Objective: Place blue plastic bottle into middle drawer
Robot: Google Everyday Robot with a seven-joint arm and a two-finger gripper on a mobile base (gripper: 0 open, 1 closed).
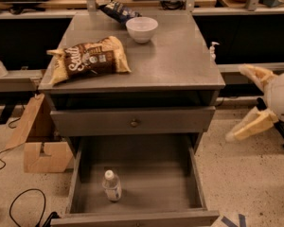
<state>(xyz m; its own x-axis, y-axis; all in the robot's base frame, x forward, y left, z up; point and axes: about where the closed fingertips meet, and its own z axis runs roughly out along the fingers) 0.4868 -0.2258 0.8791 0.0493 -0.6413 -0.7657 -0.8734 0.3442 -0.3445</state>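
**A:** Camera view, task status?

**B:** The blue plastic bottle (112,186) stands upright on the floor of the open middle drawer (156,186), left of centre. Placement looks complete.

**A:** Gripper?

**B:** The gripper (236,103) is well right of the cabinet, fingers spread, holding nothing.

**A:** Surroundings?

**B:** Chip bag (87,60) and white bowl (142,29) sit on top, with a cardboard box (38,148) at left. Nothing obstructs the drawer.
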